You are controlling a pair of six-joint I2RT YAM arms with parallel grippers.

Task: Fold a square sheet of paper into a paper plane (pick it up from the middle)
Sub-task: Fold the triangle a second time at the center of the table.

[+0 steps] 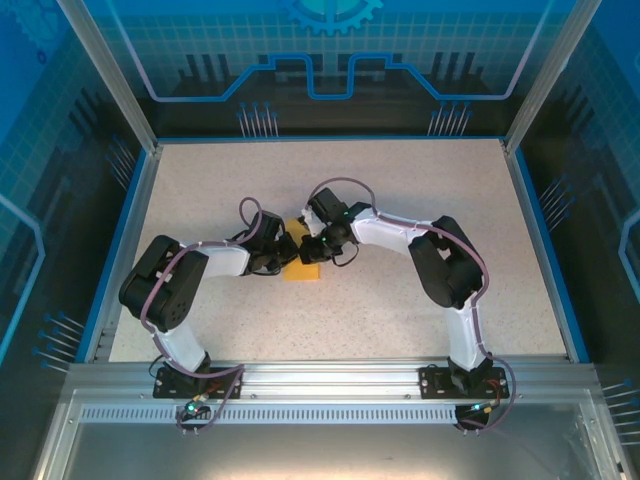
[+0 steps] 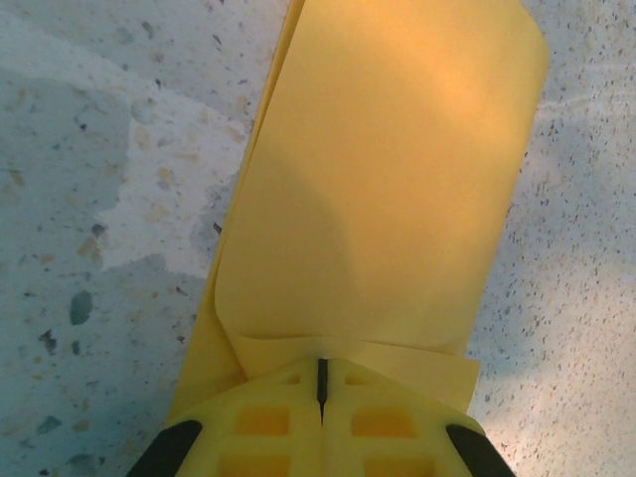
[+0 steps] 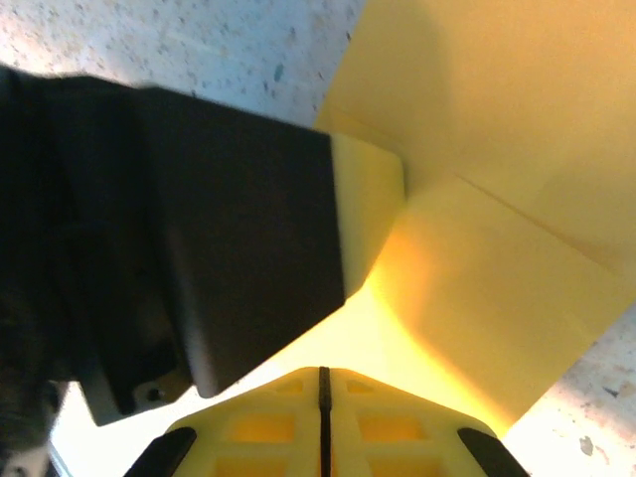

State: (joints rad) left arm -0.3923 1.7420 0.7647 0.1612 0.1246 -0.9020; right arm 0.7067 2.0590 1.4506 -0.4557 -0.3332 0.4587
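Presently my left gripper (image 2: 321, 402), jaws pressed together, pinches the near edge of the square sheet of paper (image 2: 388, 179) at the table's (image 1: 420, 200) middle, long axis running straight ahead, while my right gripper (image 3: 323, 388), likewise closed, meets it from the opposite side, hold unconfirmed.

- The left hand (image 2: 321, 386) is showing two pale, yellow-tinted moulded fingers (image 2: 263, 422) with square recesses, meeting at a dark seam.
- The right hand (image 3: 323, 383) is showing the same grid pattern.
- Behind each hand, the left arm (image 1: 175, 285) and right arm (image 1: 450, 265) are wearing white shells and black joints, with mauve cables (image 1: 247, 206) trailing alongside.
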